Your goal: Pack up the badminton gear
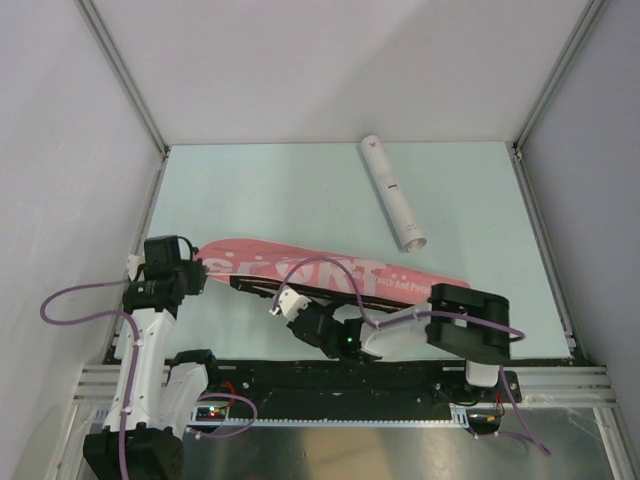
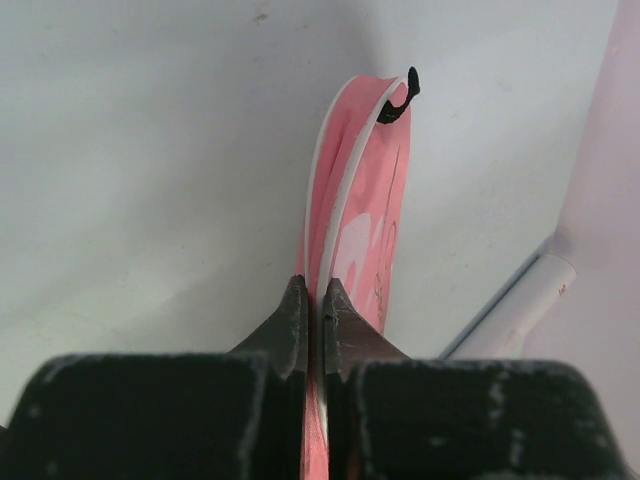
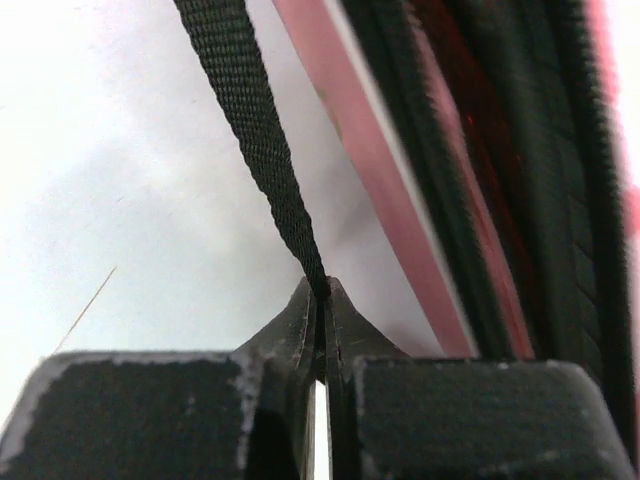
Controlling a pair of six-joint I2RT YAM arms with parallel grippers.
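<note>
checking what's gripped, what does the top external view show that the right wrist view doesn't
Only the top external: the white tube lying beyond the pink bag, and the left gripper at the bag's left end. Only the right wrist: the black strap pinched between the closed tips of the right gripper. Both: the pink bag and the right gripper at its near edge.

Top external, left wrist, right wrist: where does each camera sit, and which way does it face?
Top external: above and behind the robot, facing down at the table, the pink bag and the white tube; left arm and right arm show.
Left wrist: on the left hand, facing along its shut fingers at the bag's pinched edge.
Right wrist: on the right hand, facing along its fingers, shut on the black strap.
Shared: every view shows the pink bag.
</note>
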